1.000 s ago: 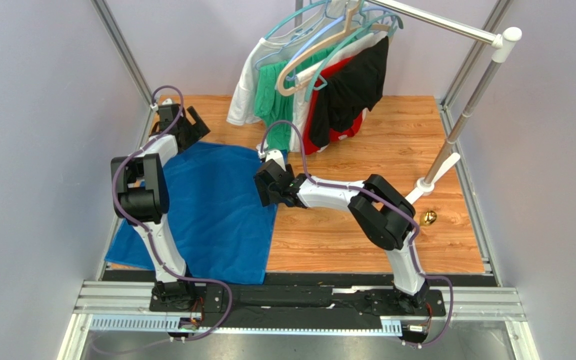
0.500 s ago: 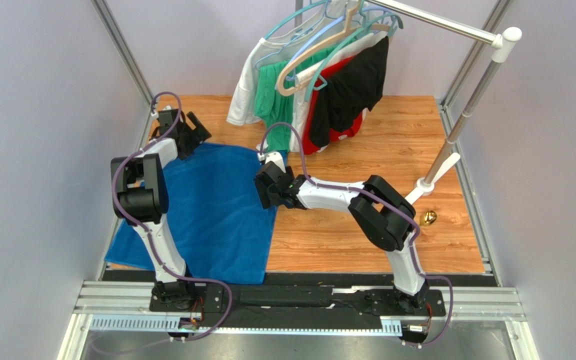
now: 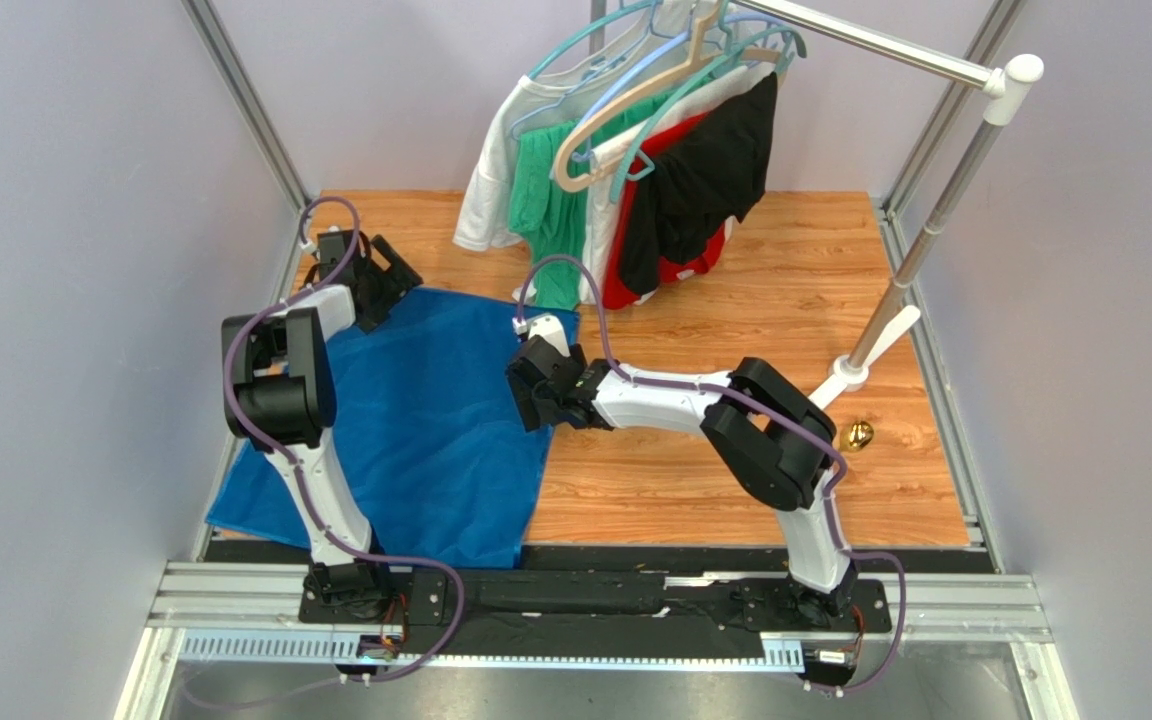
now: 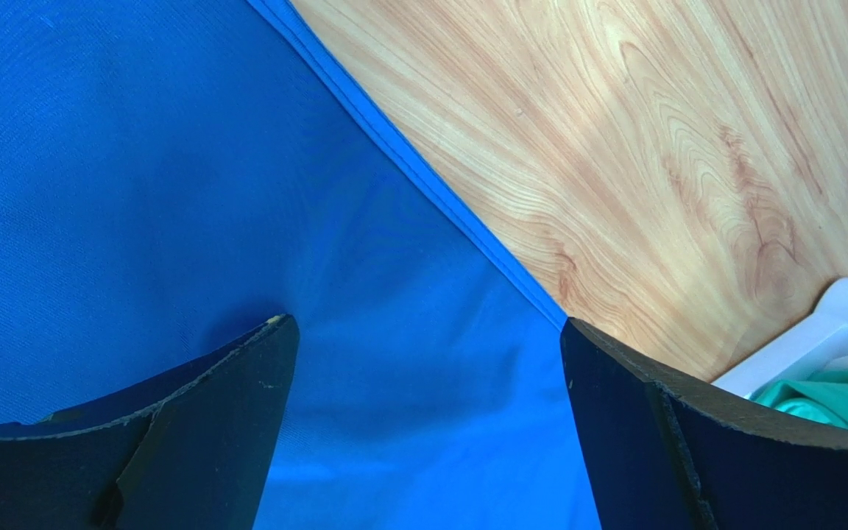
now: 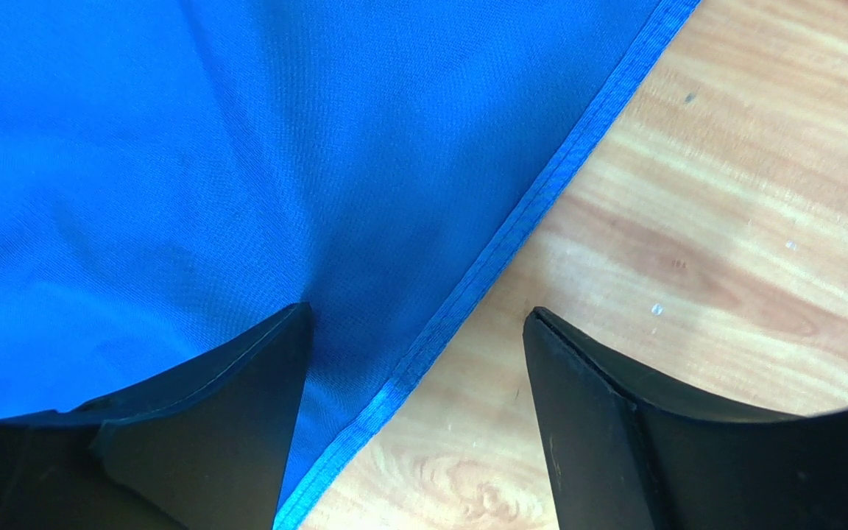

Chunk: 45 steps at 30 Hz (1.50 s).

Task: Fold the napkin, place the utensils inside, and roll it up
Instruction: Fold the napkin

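Note:
The royal-blue napkin (image 3: 417, 420) lies spread flat on the left half of the wooden table (image 3: 778, 330). My left gripper (image 3: 382, 279) is open over the napkin's far left corner; in the left wrist view the cloth (image 4: 229, 199) fills the gap between the fingers and its hemmed edge runs diagonally. My right gripper (image 3: 525, 393) is open, straddling the napkin's right hem (image 5: 528, 210), one finger over cloth, the other over bare wood. No utensils are in view.
A clothes rack (image 3: 898, 285) stands at the back right with green, white, red and black garments (image 3: 642, 165) on hangers. A small gold object (image 3: 857, 435) lies near the rack's foot. Grey walls close in both sides.
The left gripper has moved slightly nearer. The right gripper has shifted a little nearer along the hem. The napkin's far edge now lies flatter.

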Each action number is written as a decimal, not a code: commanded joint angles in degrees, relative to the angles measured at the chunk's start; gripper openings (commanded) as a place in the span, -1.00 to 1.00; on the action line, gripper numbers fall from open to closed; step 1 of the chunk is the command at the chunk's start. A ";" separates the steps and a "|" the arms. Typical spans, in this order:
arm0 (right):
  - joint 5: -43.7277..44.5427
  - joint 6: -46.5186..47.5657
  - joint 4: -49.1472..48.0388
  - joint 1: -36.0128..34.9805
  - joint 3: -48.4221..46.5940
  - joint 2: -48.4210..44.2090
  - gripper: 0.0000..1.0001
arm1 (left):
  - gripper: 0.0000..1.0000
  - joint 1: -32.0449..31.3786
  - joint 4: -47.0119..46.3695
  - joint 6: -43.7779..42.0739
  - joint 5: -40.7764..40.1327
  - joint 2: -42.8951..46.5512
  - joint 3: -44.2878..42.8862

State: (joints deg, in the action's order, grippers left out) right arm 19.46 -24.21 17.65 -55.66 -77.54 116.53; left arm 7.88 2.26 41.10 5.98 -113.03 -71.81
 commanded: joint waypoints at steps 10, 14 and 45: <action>-4.77 2.41 8.55 2.30 -5.87 -6.67 0.61 | 0.97 0.56 0.02 1.96 2.54 -2.80 -5.53; -10.14 1.88 5.04 5.03 -8.42 -4.13 0.62 | 0.96 0.56 0.55 2.40 3.16 -5.26 -7.37; -22.80 3.82 -2.09 12.33 -3.33 -6.57 0.55 | 0.94 -3.05 3.36 -6.55 7.99 -13.71 -28.47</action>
State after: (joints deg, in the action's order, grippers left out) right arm -1.98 -22.11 17.37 -42.06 -83.83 118.10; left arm 5.28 6.61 39.00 11.97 -129.03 -96.60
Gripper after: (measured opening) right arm 0.778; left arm 0.977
